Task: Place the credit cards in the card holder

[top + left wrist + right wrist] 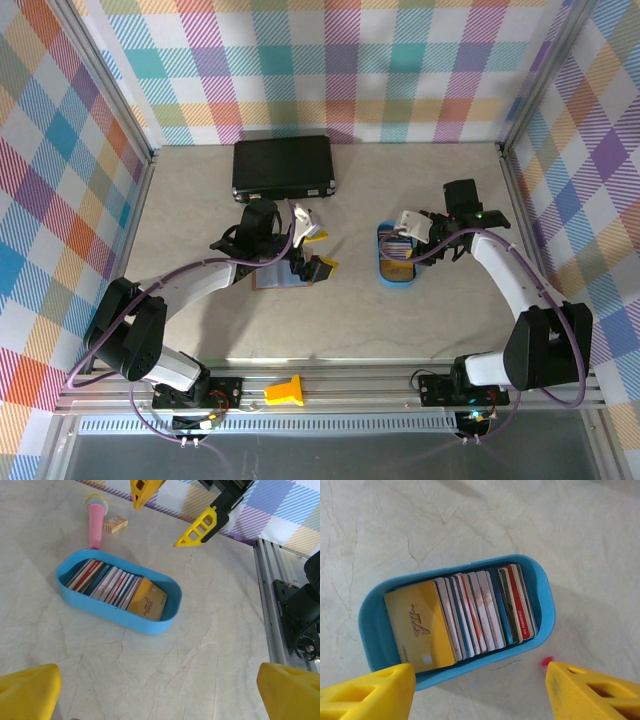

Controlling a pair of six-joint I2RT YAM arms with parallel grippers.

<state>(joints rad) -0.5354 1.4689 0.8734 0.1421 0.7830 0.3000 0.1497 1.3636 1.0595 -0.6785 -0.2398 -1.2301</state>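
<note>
The credit cards (475, 612) stand on edge in a row inside a blue oval tray (545, 605), with a yellow VIP card (420, 625) leaning at one end. My right gripper (480, 695) hovers over the tray's near rim, open with nothing between its yellow fingers (370, 695). From above, the right gripper (405, 235) hangs over the tray (398, 278). The salmon-brown card holder (275, 282) lies flat, partly under my left arm. My left gripper (322, 250) sits just right of it, open and empty. In the left wrist view, the left gripper (160, 695) faces the tray (115, 612) across bare table.
A large black case (283, 165) lies at the back of the table. A pink toy microphone and a small wooden block (115, 525) lie beyond the tray. A metal rail (270, 605) runs along the table's edge.
</note>
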